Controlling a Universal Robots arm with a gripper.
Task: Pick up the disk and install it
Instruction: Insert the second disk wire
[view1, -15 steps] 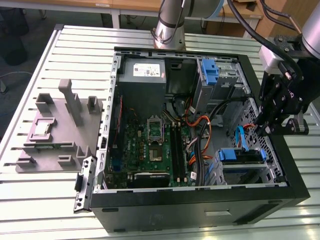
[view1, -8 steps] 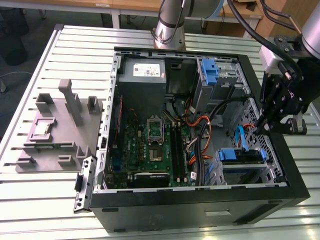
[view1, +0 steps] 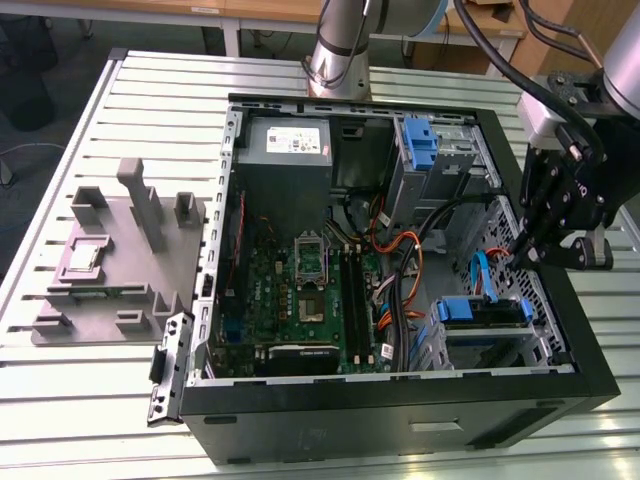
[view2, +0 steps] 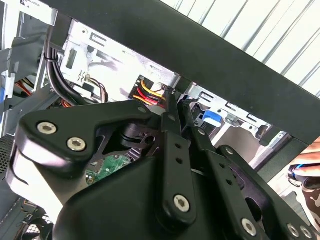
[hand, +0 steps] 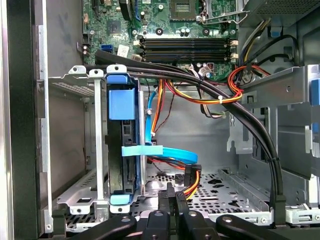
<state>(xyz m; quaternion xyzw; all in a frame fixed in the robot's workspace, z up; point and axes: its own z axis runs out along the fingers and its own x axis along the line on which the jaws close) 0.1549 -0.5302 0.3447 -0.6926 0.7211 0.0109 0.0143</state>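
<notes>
The disk sits in the drive cage at the case's front corner, on the exterior view's right, with its blue side rails showing. In the first wrist view the disk stands edge-on between the cage's metal walls, a blue tab at each end. My gripper hangs just above and beside that cage, inside the case opening. Its fingertips are pressed together with nothing between them, a short way from the disk. In the second wrist view the gripper points at the cage wall and the coloured power wires.
The open black computer case lies on a slatted white table. Orange, red and black cables and a light blue cable cross the bay beside the disk. A grey fixture stands at the exterior view's left. A person's hand is near the case.
</notes>
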